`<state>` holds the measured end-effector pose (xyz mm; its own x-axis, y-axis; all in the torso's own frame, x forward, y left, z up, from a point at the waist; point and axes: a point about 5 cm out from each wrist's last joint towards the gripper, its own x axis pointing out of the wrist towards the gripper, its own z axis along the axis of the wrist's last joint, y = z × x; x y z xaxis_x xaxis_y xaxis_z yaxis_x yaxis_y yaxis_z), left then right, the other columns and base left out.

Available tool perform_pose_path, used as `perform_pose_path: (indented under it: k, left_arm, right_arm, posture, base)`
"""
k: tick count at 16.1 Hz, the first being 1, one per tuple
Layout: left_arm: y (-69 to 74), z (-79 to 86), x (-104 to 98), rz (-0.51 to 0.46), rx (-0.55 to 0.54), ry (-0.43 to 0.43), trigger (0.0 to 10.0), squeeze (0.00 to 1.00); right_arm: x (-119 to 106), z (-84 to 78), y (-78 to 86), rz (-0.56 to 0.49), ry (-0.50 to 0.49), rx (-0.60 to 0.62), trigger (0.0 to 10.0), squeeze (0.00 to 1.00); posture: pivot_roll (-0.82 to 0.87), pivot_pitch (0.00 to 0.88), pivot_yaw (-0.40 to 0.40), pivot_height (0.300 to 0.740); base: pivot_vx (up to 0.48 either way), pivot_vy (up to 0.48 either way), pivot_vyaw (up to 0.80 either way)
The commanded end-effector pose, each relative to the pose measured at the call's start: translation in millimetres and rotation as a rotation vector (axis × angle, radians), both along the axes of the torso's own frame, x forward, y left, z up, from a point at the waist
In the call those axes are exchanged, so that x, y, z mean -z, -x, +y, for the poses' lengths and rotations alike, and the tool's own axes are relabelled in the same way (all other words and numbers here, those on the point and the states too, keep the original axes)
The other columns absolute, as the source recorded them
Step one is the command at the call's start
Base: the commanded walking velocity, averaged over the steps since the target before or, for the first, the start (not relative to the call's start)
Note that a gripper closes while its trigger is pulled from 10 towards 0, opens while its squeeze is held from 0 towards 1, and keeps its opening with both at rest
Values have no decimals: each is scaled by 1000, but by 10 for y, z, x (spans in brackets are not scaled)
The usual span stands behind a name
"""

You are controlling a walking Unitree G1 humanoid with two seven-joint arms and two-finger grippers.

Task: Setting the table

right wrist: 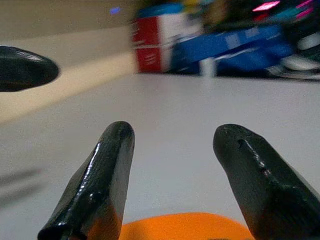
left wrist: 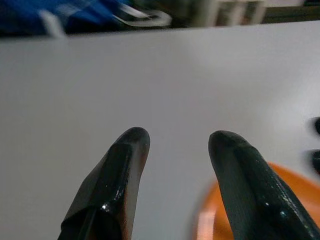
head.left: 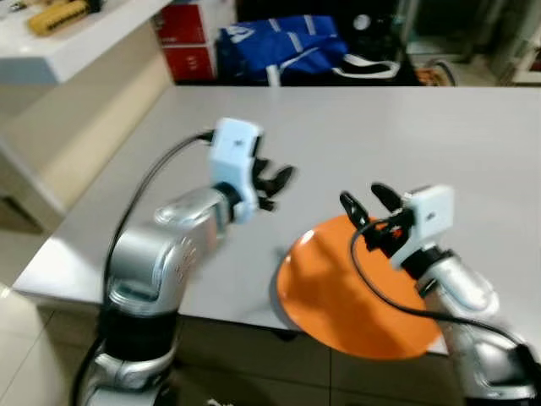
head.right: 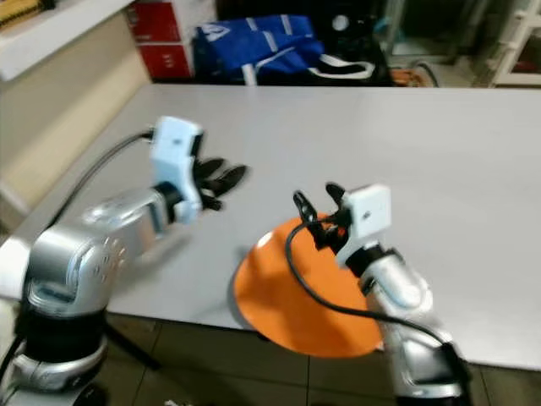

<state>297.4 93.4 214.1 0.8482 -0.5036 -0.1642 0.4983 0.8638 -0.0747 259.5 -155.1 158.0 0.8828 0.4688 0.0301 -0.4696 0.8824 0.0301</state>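
An orange plate (head.left: 338,292) lies flat at the near edge of the white table (head.left: 406,144), part of it overhanging the edge. My right gripper (head.left: 365,199) hovers open just above the plate's far side, nothing between its fingers (right wrist: 100,185). My left gripper (head.left: 277,179) is open too, held over bare table to the left of the plate, its fingertips pointing right. In the left wrist view the plate (left wrist: 220,220) shows orange beneath the right-hand finger (left wrist: 250,185).
Beyond the table's far edge lie a blue bag (head.left: 279,46) and red boxes (head.left: 184,38). A white shelf (head.left: 76,42) with a yellow tool (head.left: 59,15) juts out at the upper left. Tiled floor (head.left: 254,364) lies below the near edge.
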Motion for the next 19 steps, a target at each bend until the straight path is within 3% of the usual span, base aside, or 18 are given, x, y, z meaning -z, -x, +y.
perform_pose_path:
  k: [1, 3, 8, 14, 16, 19]
  left_arm:
    - [24, 93, -4, -30, -47, -4, 10000, 0]
    - [77, 197, 63, -23, -95, -12, 10000, 0]
    - [62, 244, 90, -38, -115, 5, 10000, 0]
    - [43, 218, 73, -29, -110, 31, 10000, 0]
    - [35, 211, 62, -32, -113, 32, 10000, 0]
    - [25, 195, 45, -43, -117, 31, 10000, 0]
  right_arm:
    - [3, -26, 60, 68, -32, -71, 10000, 0]
    - [-38, -154, 148, 106, 18, -107, 10000, 0]
    - [67, -248, 403, 244, 114, -173, 10000, 0]
    - [301, -202, 566, 369, 120, -224, 10000, 0]
    - [416, -186, 554, 388, 137, -223, 10000, 0]
    - [599, -125, 389, 363, 190, -198, 10000, 0]
  posture:
    - [-240, 19, 95, 740]
    - [-243, 26, 84, 740]
    - [-257, 33, 81, 740]
    - [-260, 37, 76, 740]
    - [-255, 37, 70, 740]
    - [-230, 30, 61, 740]
  base:
    - [0, 0, 0]
    - [0, 0, 0]
    - [0, 0, 0]
    - [0, 0, 0]
    - [0, 0, 0]
    - [0, 0, 0]
